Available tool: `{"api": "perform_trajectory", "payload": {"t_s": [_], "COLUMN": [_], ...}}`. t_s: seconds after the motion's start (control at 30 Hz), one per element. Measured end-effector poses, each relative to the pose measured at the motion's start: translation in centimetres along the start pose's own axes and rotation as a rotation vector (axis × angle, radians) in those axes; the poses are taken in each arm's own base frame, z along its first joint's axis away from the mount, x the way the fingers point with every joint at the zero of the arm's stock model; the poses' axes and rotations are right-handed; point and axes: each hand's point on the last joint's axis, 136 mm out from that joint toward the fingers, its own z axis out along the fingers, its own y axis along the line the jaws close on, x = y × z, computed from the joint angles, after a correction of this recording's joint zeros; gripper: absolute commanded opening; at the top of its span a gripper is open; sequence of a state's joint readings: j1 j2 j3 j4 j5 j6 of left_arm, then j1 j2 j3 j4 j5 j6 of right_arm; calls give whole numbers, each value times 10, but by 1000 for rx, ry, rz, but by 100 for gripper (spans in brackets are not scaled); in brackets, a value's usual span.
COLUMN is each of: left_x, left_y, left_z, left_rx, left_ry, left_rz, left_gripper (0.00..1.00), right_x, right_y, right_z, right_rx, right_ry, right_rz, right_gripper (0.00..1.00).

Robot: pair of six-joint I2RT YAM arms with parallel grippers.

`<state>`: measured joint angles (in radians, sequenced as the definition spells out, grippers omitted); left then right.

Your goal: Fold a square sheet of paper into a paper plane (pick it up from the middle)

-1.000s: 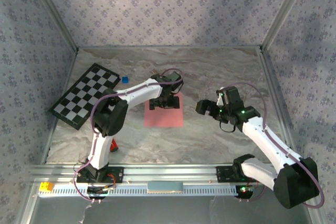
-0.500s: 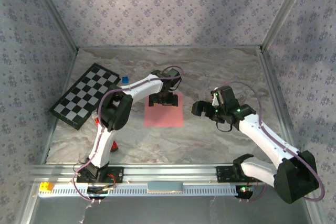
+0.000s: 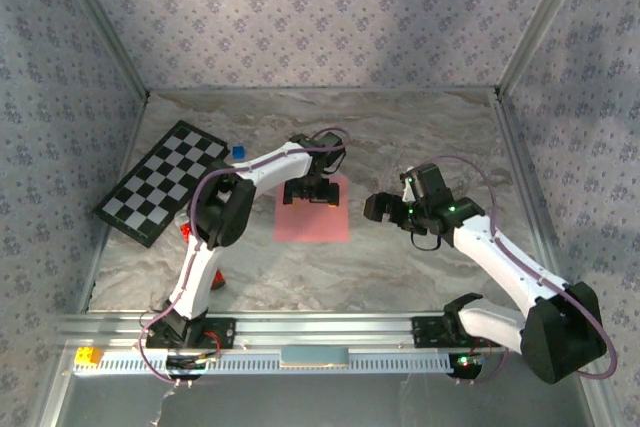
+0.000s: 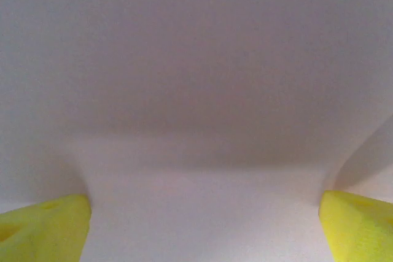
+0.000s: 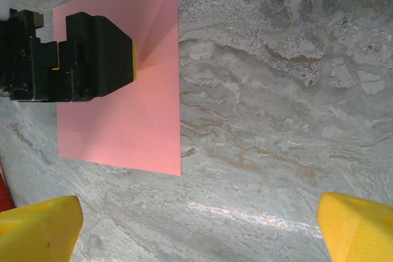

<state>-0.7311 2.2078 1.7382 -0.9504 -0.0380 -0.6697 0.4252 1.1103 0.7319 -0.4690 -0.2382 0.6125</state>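
While you watch the overhead view, note one square sheet of thin salmon-pink paper (image 3: 318, 223) lying flat and smooth near the middle of the grey veined marble-patterned table (image 3: 430, 137), with straight edges and sharp corners. Your left gripper (image 3: 311, 194) is down over the sheet's far half, its jaws spread wide. In its wrist view the two yellow fingertips (image 4: 43, 231) sit at the bottom corners with plain pink paper between them. I cannot tell whether they touch the paper. Your right gripper (image 3: 378, 207) hangs just right of the sheet, apart from it. Its jaws are also wide open and empty, with two yellow pads (image 5: 359, 231) over bare marble.

Count two arms and two grippers. At the left lies one rigid black-and-white checkerboard (image 3: 165, 182), set at a slant. One tiny blue cube (image 3: 238, 152) sits just past its far corner. A red glittery bar (image 3: 185, 230) peeks out beside the left arm, mostly hidden.
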Motion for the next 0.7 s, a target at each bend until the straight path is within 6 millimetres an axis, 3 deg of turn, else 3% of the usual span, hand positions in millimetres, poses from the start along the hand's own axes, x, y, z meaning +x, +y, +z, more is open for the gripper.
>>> {"api": "perform_trajectory", "payload": {"t_s": [0.7], "left_x": [1], "left_y": [-3], "left_z": [3], "left_rx": [-12], "left_ry": [-5], "left_rz": [-17], "left_gripper": [95], "right_x": [2], "right_y": [-10], "right_z": [1], "right_rx": [49], "right_ry": [4], "right_rz": [6], "right_gripper": [99]}}
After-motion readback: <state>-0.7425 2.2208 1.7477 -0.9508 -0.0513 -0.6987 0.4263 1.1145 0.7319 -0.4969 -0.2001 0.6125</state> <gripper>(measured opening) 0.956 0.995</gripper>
